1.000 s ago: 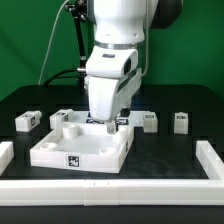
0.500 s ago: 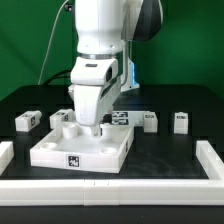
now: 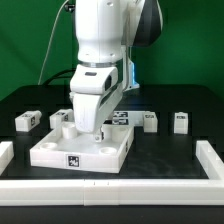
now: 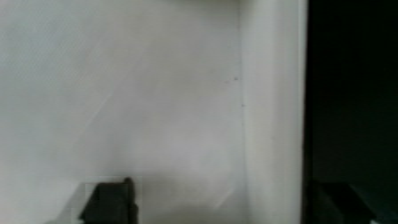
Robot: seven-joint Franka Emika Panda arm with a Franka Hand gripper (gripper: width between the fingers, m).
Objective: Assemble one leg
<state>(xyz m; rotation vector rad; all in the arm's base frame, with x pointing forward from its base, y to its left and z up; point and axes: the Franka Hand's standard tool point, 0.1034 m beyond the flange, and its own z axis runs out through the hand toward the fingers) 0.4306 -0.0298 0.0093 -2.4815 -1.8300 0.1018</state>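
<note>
My gripper [image 3: 89,132] is low over the far middle of the large white square panel [image 3: 70,150], and the arm's hand hides its fingers in the exterior view. In the wrist view the two dark fingertips [image 4: 111,203] stand wide apart. One is over the white panel surface [image 4: 125,100], the other past its bright edge [image 4: 272,100], over the dark table. Nothing shows held between them. Several legs lie behind the panel, each a small white block with a tag: one at the left [image 3: 27,120], one by the arm [image 3: 61,117], two at the right [image 3: 148,121] [image 3: 181,122].
A white rail [image 3: 110,186] runs along the front of the black table and turns up at both sides [image 3: 209,156]. A green backdrop stands behind. Another small tagged piece [image 3: 121,118] lies just behind the panel.
The arm has swung to the exterior view's left, from the panel's far right part to its far middle, and has sunk slightly lower over it.
</note>
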